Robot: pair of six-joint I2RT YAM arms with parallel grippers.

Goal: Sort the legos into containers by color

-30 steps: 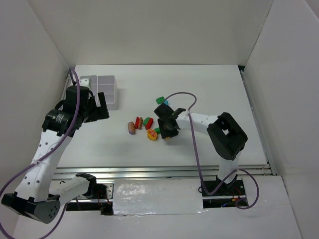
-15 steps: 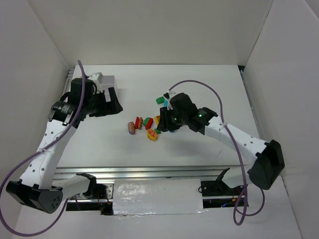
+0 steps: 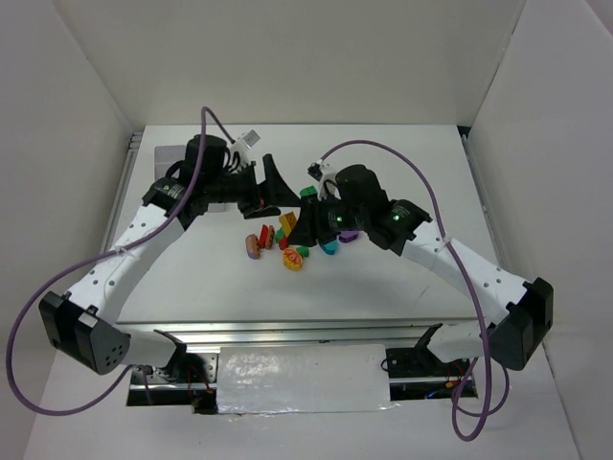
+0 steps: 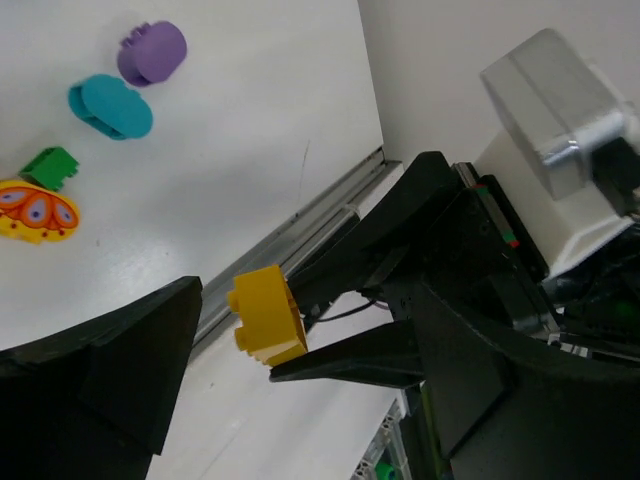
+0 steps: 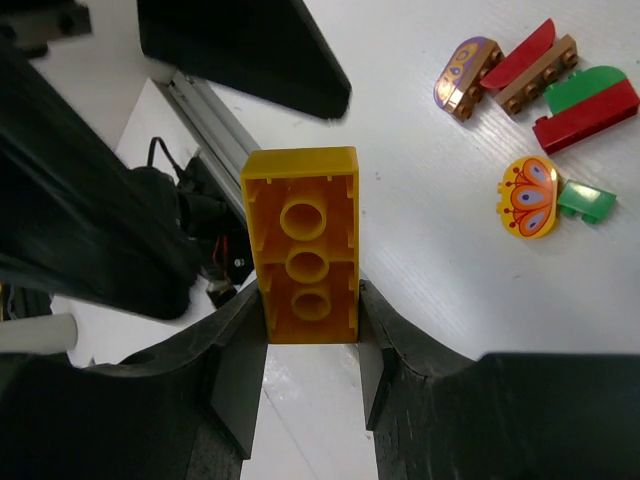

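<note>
My right gripper [image 5: 308,300] is shut on a yellow brick [image 5: 300,245] and holds it above the table; the top view shows the right gripper [image 3: 301,226] and the brick [image 3: 287,221]. My left gripper [image 3: 277,195] is open, its fingers on either side of that brick [image 4: 265,315], not touching it. Loose legos lie below: a brown-purple oval [image 3: 253,246], a red piece [image 3: 264,233], an orange oval [image 3: 292,259], a teal oval [image 3: 329,246], a purple piece [image 3: 351,235] and a green piece [image 3: 308,192]. The white tray is partly hidden behind my left arm.
White walls close the table at the back and on both sides. A metal rail [image 3: 316,331] runs along the near edge. A purple cable [image 3: 383,153] arcs over the right arm.
My left arm has swung from the tray at the far left to the middle. My right gripper has carried the yellow brick up and left, between the left gripper's open fingers.
</note>
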